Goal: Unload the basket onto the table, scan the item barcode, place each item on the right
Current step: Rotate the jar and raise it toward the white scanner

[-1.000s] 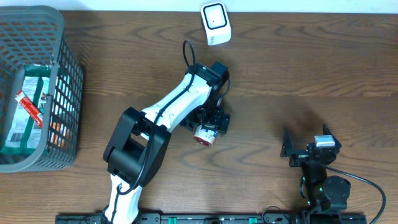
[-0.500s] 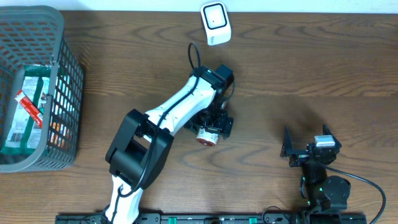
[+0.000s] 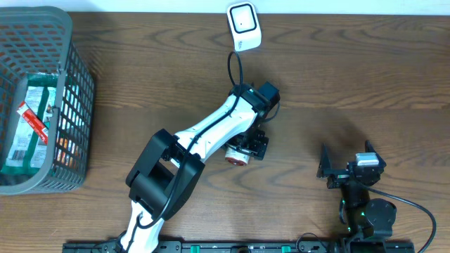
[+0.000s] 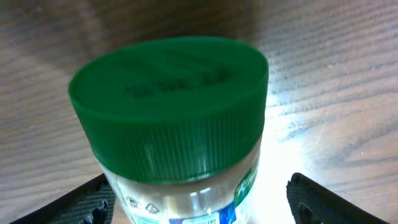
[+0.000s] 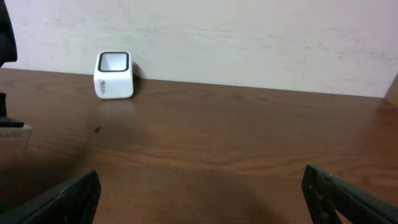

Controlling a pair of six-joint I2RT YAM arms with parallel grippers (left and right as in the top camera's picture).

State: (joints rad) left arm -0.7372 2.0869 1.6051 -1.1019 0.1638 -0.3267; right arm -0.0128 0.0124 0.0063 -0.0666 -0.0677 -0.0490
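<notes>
Grey basket at left edge of table with snack packets inside; green-lidded jar, label unreadable, between parted jaws of left gripper; jaws of right gripper wide apart.

We see the left gripper around a jar on the table, with the white scanner at the far edge.

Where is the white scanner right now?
Overhead, the scanner sits at the far edge of the table, near centre, beyond the left gripper and jar.
</notes>
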